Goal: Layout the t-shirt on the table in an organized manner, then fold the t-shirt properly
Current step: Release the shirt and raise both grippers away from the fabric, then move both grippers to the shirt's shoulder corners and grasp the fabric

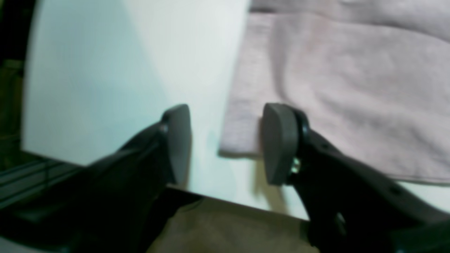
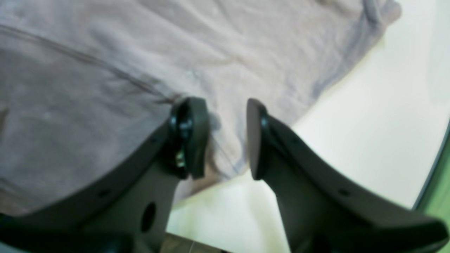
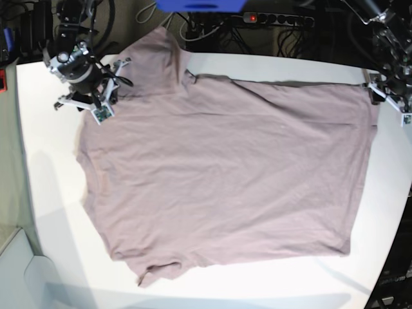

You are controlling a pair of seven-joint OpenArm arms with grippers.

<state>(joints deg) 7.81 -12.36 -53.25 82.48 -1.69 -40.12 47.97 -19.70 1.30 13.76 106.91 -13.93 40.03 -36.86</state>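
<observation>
We judge the layout step nearly done: the t-shirt (image 3: 225, 174) lies spread flat across the table (image 3: 51, 212), its long axis left-right in the base view, collar end by the right pincer (image 2: 226, 138). Both it and the left pincer (image 1: 226, 144) gape empty. Next, regrasp 2 edges to fold.

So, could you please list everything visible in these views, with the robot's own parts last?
dusty mauve-pink short-sleeved cotton t-shirt: one, pink, spread flat and wrinkled across the table's middle.
smooth matte white table: one, white, under the shirt.
black power strip: one, black with a red light, beyond the table's left edge in the base view.
blue object: one, blue, top edge, cut off.
left end effector: one, dark grey, open at the shirt's corner.
right end effector: one, dark grey, open over the shirt's edge.
</observation>
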